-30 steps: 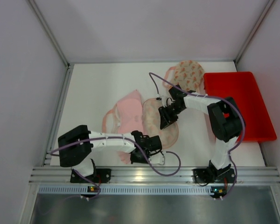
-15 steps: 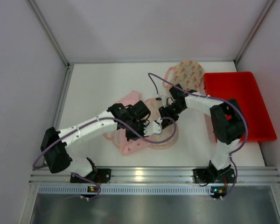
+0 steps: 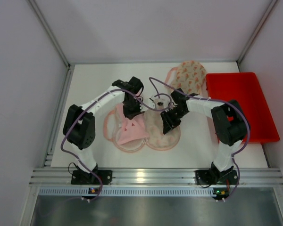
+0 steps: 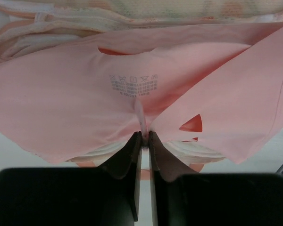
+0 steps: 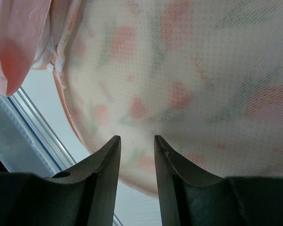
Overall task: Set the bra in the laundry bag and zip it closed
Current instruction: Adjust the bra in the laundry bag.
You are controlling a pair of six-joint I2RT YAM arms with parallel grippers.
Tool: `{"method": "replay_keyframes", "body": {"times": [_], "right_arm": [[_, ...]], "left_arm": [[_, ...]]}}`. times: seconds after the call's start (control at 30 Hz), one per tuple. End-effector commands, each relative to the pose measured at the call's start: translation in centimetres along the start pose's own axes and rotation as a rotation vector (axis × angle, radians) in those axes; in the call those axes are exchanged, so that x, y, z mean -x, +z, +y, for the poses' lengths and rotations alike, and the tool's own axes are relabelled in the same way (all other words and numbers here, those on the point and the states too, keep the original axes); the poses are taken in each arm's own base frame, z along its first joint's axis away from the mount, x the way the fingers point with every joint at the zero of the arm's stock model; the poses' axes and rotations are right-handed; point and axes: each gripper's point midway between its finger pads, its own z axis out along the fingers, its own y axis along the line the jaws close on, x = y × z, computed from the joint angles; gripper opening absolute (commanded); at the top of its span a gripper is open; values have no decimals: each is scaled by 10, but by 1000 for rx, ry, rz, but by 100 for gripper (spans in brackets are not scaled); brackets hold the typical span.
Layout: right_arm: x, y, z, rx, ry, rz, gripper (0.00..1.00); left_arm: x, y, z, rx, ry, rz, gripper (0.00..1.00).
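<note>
Both arms reach inward; left gripper (image 4: 142,135) seems pinched closed, right gripper (image 5: 137,141) stands parted.

The bra (image 3: 133,131) is soft pink. It lies well to the left of the red tray (image 3: 243,106), with a pink flap folded into a pointy shape on top. A pale round half of the laundry bag with a pink edge peeks out below it. Small grey washing signs are printed on the cloth. The laundry bag (image 3: 166,134) is round net with pink flowers. It lies open, with one half under the bra and the other right beside the bra.
</note>
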Motion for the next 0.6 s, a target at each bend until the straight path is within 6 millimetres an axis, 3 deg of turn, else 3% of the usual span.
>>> {"method": "replay_keyframes", "body": {"times": [0.0,0.03,0.13,0.23,0.3,0.4,0.57], "right_arm": [[8,-4,9,7,-38,-36,35],[7,-3,8,6,-37,-34,36],[7,-2,6,-3,-31,-30,36],[3,-1,5,-3,-20,-19,36],[1,0,4,-2,-14,-11,36],[-3,0,5,1,-13,-3,36],[-2,-2,6,-5,-14,-7,36]], "left_arm": [[7,-8,12,36,43,-47,18],[4,-8,10,32,35,-48,27],[-4,-21,5,56,17,-59,41],[1,-47,-4,102,18,-121,56],[8,-67,-10,138,21,-171,57],[11,-75,-34,147,55,-197,58],[-1,-46,-93,53,67,-130,55]]}}
